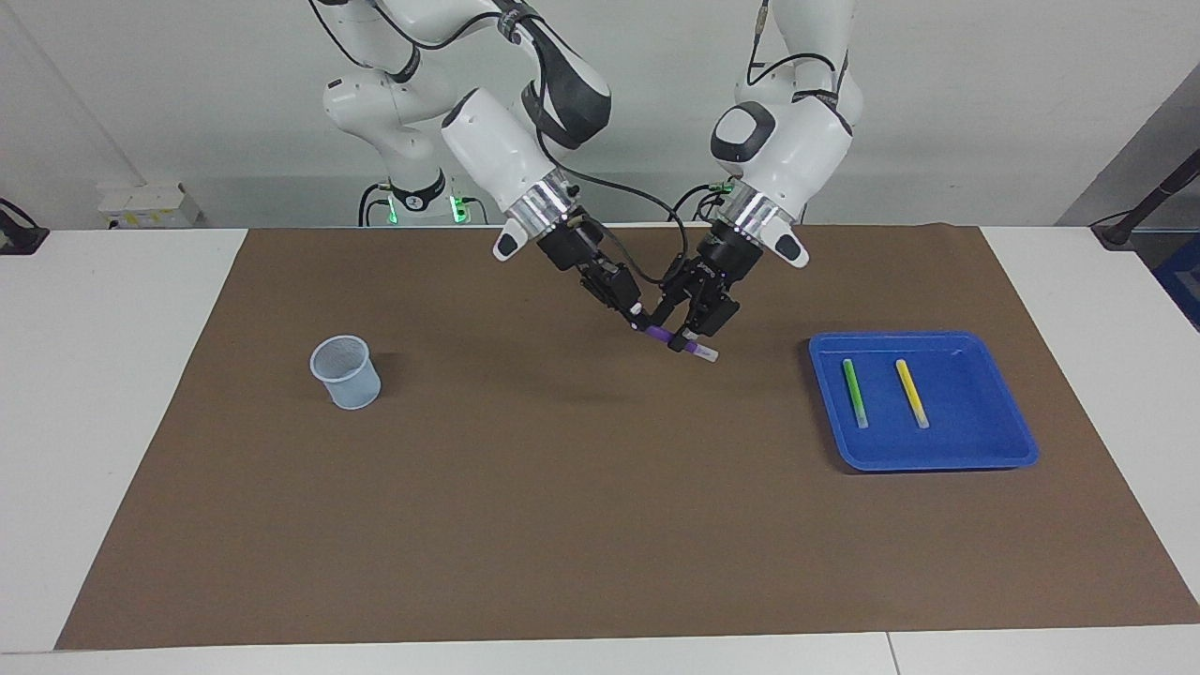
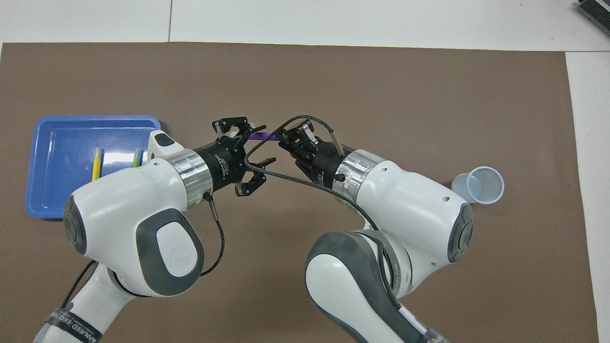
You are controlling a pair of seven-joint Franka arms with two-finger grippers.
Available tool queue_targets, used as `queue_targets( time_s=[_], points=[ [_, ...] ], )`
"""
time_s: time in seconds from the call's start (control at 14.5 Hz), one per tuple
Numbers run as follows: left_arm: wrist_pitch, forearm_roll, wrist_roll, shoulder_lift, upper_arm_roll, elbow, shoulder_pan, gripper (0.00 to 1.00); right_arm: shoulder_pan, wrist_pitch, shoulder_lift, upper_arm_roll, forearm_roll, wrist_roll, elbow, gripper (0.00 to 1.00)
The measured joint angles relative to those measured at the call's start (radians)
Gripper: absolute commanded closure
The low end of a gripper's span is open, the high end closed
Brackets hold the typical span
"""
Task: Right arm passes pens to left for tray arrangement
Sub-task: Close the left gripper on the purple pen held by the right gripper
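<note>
Centrally, over a brown mat (image 1: 562,487) covering the white tabletop (image 1: 112,394), the right end effector (image 1: 636,317) grips the purple pen (image 1: 677,343). The left end effector (image 1: 692,323) straddles it, fingers seemingly apart. At frame right, the blue tray (image 1: 975,450) holds green pen (image 1: 854,392) and yellow pen (image 1: 910,392).

Facing view: taken high, from the table edge farthest from the robots, whole brown mat (image 1: 600,525) covered. Overhead view: taken steeply downward from above the robots, closer in. Blue tray (image 1: 1022,448) (image 2: 33,190) and cup (image 1: 346,373) (image 2: 478,186) are shared.
</note>
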Motion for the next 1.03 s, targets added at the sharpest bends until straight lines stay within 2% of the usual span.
queue_targets(
  time_s=[0.14, 0.28, 0.41, 0.96, 1.03],
  points=[
    [0.001, 0.0, 0.001, 0.0, 0.0, 0.0, 0.0, 0.55, 0.0, 0.0, 0.0, 0.0, 0.0, 0.0, 0.0, 1.0],
    [0.005, 0.0, 0.005, 0.0, 0.001, 0.001, 0.0, 0.86, 0.0, 0.0, 0.001, 0.0, 0.0, 0.0, -0.001, 1.0],
    [0.01, 0.0, 0.016, 0.0, 0.006, 0.004, 0.0, 1.0, 0.0, -0.001, 0.001, 0.0, 0.0, 0.0, -0.007, 1.0],
    [0.006, 0.002, 0.041, 0.0, 0.007, 0.003, 0.0, 1.0, -0.002, 0.001, 0.002, -0.002, 0.0, -0.003, -0.009, 1.0],
    [0.006, 0.002, 0.041, 0.0, 0.007, 0.003, 0.0, 1.0, -0.002, 0.001, 0.002, -0.002, 0.0, -0.003, -0.009, 0.85]
  ],
)
